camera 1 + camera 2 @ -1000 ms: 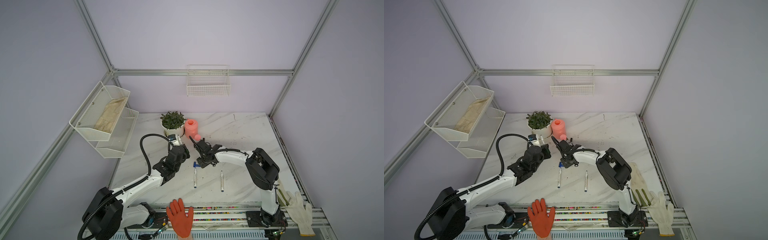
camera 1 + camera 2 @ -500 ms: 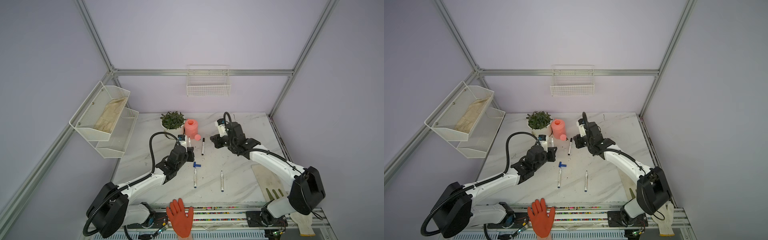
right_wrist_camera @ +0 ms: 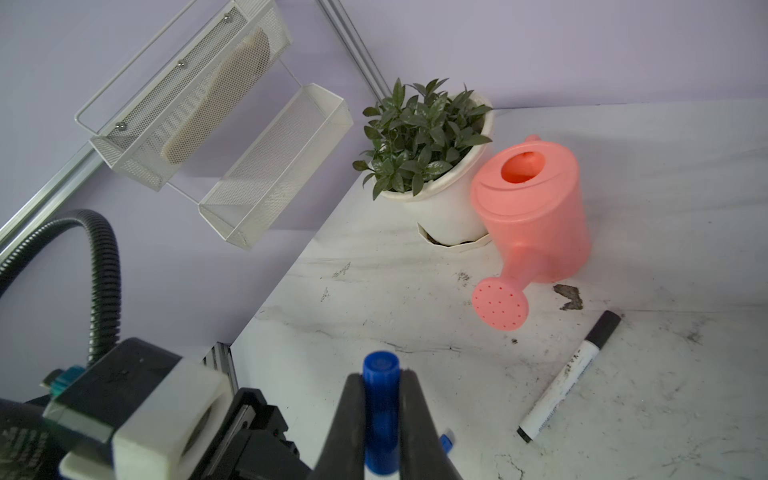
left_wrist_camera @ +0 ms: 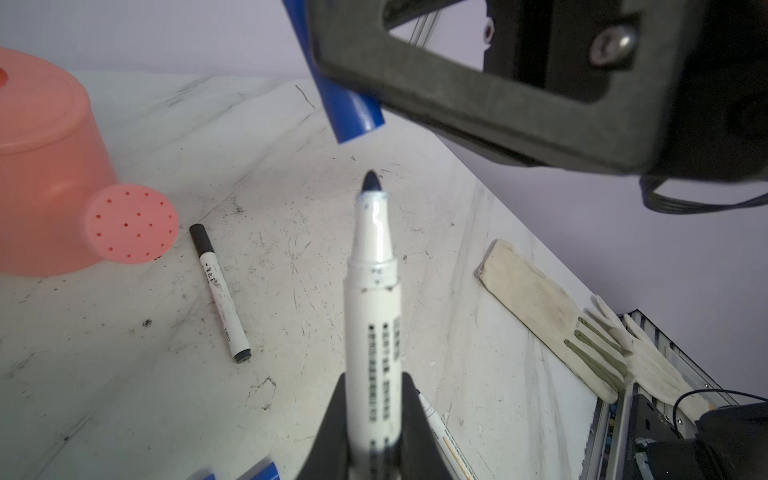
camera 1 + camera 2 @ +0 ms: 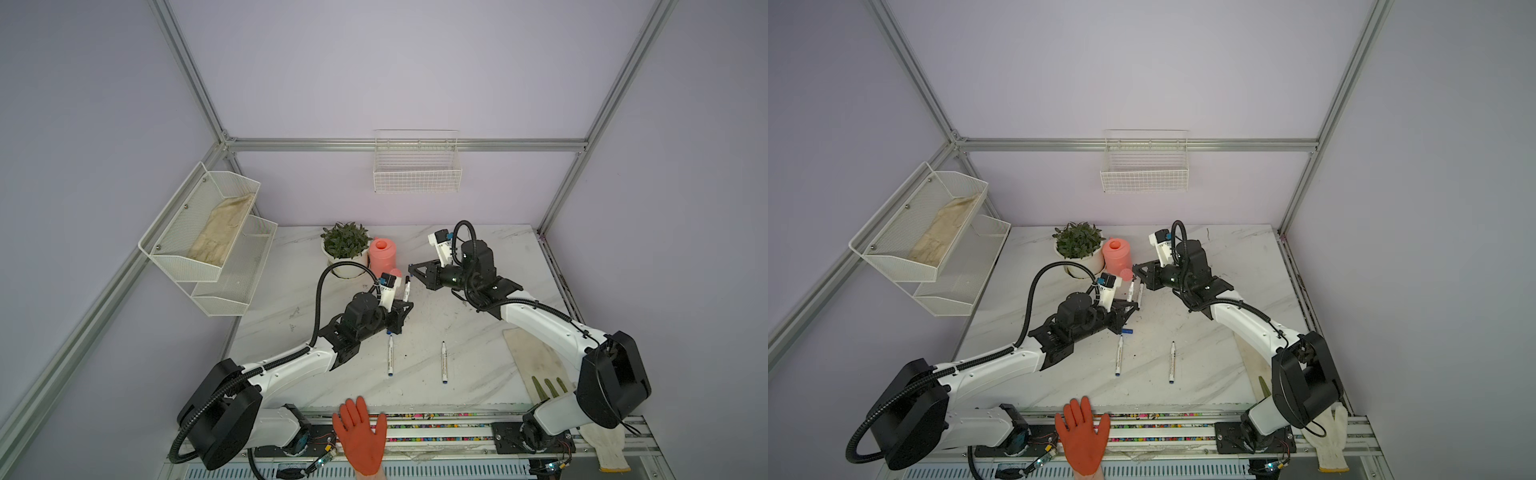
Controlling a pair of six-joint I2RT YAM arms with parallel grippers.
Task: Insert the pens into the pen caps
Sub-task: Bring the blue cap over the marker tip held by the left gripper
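Right jaws have come nearer, clamped on the blue cap. It lies at twelve o'clock from the uncapped pen, which left jaws clamp, pointing there, not touching.

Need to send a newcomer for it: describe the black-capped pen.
Find the pink plastic watering can beside the potted plant. By its spout, a slim white marker pen lies flat on the marble table. It alone wears a black cap.
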